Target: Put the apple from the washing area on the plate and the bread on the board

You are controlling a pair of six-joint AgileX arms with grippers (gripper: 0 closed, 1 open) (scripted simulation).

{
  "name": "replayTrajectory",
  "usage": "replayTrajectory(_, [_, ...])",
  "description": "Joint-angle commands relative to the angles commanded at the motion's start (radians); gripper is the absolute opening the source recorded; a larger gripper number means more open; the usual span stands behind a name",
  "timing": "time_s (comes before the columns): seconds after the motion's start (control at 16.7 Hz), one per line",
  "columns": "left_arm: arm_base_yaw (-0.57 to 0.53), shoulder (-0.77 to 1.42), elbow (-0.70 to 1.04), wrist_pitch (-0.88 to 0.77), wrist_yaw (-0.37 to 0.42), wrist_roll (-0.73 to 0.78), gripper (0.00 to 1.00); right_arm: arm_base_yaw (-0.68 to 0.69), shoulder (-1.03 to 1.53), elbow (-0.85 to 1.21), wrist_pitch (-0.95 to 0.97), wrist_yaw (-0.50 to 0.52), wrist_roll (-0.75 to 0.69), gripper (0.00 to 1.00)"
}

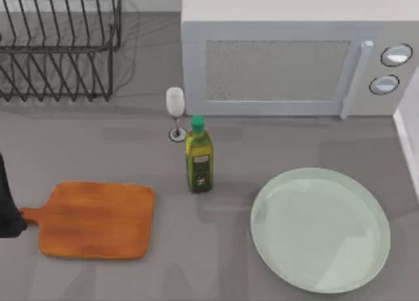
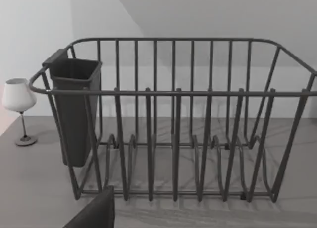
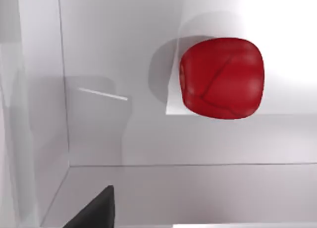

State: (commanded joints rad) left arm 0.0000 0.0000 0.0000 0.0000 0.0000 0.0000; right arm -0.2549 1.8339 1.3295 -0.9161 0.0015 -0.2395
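Right tool (image 3: 94, 210) near apple (image 3: 221, 78)

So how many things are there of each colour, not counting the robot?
Red: 1, the apple
Green: 2, the plate and the oil bottle
Orange-brown: 1, the board
Dark grey: 1, the dish rack
White: 2, the microwave and the wine glass
Total: 7

A wire dish rack (image 1: 59, 42), microwave (image 1: 288, 59), wine glass (image 1: 175, 111) and green-capped oil bottle (image 1: 199, 157) stand on the table (image 1: 216, 248)
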Motion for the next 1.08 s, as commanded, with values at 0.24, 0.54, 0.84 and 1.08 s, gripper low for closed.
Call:
replayTrajectory(0.24, [0.000,0.000,0.000,0.000,0.000,0.000,1.00,-0.024,0.171,0.124,-0.086,0.000,-0.022,1.00])
replayTrajectory(0.54, [0.000,0.000,0.000,0.000,0.000,0.000,1.00,-0.027,0.193,0.140,-0.097,0.000,-0.025,1.00])
replayTrajectory(0.84, [0.000,0.000,0.000,0.000,0.000,0.000,1.00,-0.022,0.243,0.108,-0.024,0.001,-0.024,1.00])
replayTrajectory(1.08, [0.000,0.000,0.000,0.000,0.000,0.000,1.00,-0.024,0.367,0.038,0.188,0.002,-0.022,1.00])
